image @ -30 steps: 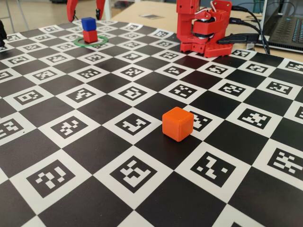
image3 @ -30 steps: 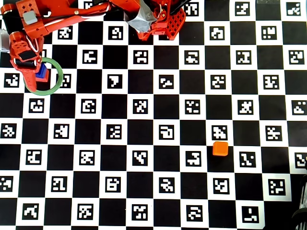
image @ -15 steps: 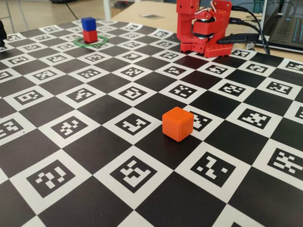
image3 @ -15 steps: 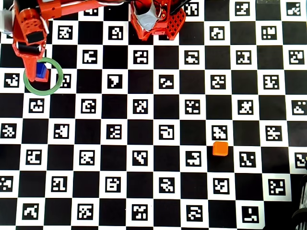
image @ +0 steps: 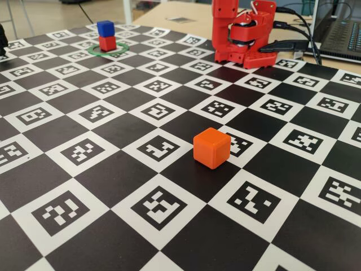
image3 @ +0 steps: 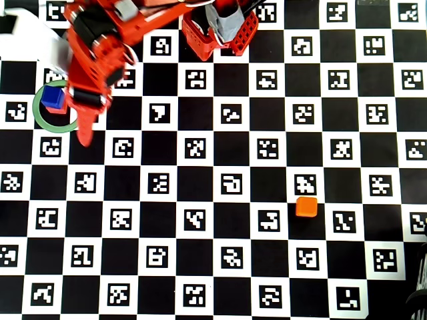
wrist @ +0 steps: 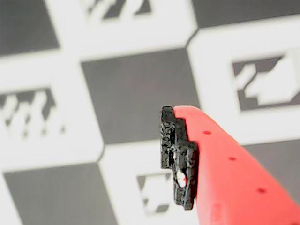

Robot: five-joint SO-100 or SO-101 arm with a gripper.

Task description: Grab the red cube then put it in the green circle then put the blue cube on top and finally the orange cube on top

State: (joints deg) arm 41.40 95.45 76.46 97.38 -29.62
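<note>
A: What covers the counter?
B: A black-and-white checker of coded squares, with the red arm reaching from the far edge toward the left in the overhead view.
A: And the hand?
B: Just right of the green circle — whether it's wide or narrow, I cannot tell.
A: The cubes?
B: The blue cube sits on the red cube inside the ring; the orange cube lies well apart, near right

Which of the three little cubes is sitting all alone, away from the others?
The orange cube: it sits alone mid-board, while the blue cube is stacked on the red cube.
</note>
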